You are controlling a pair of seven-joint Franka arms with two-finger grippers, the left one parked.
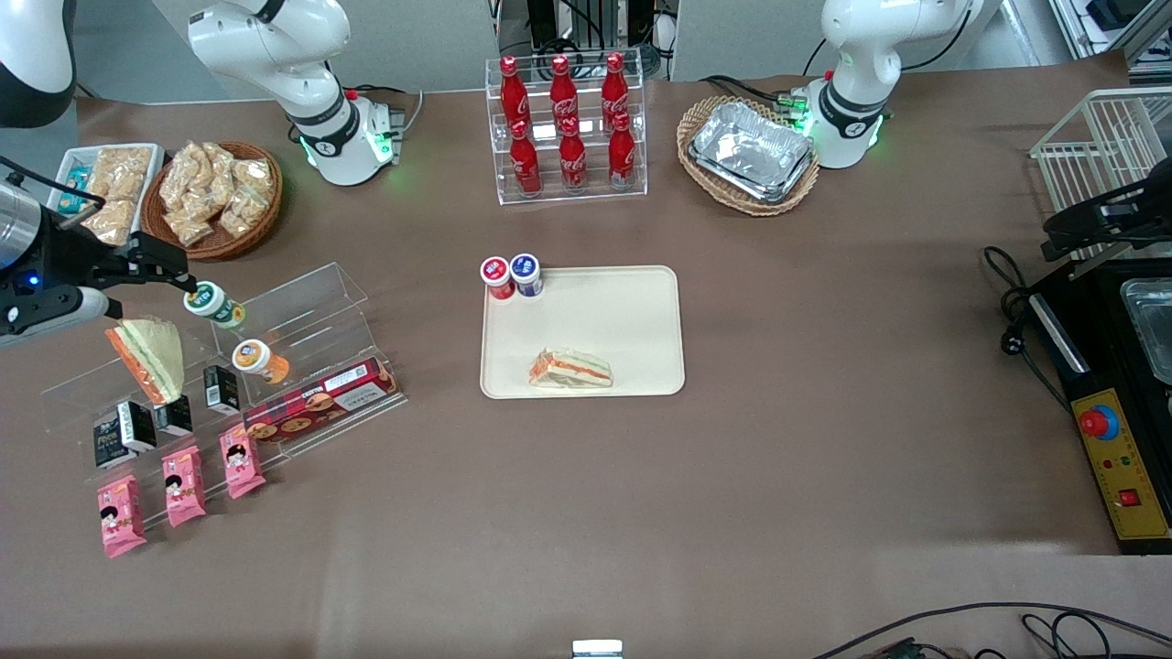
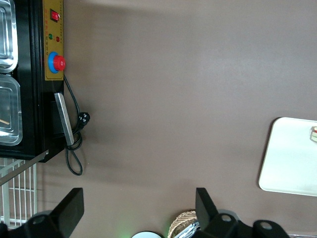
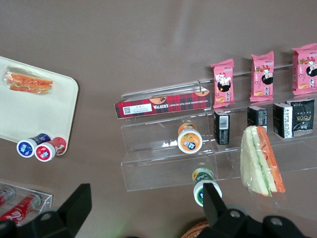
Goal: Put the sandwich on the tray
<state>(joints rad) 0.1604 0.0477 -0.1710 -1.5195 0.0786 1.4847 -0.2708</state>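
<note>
Sandwich [image 1: 569,369] in clear wrap, cream bread with an orange-red stripe, lies flat on the cream tray [image 1: 632,316], near the tray's edge closest to the front camera, well apart from the claw [image 1: 174,271]. The claw hangs at the working arm's end of the desk [image 1: 824,384], above the top step of a clear acrylic rack [image 1: 302,316], its two fingers spread wide and holding nothing. Just beside its tips a green-capped bottle [image 1: 213,305] lies on the rack; a triangular sandwich [image 1: 148,358] leans on the rack a little nearer the camera. Two small cups, one red-lidded [image 1: 496,275] and one blue-lidded [image 1: 526,273], sit at the tray's corner.
</note>
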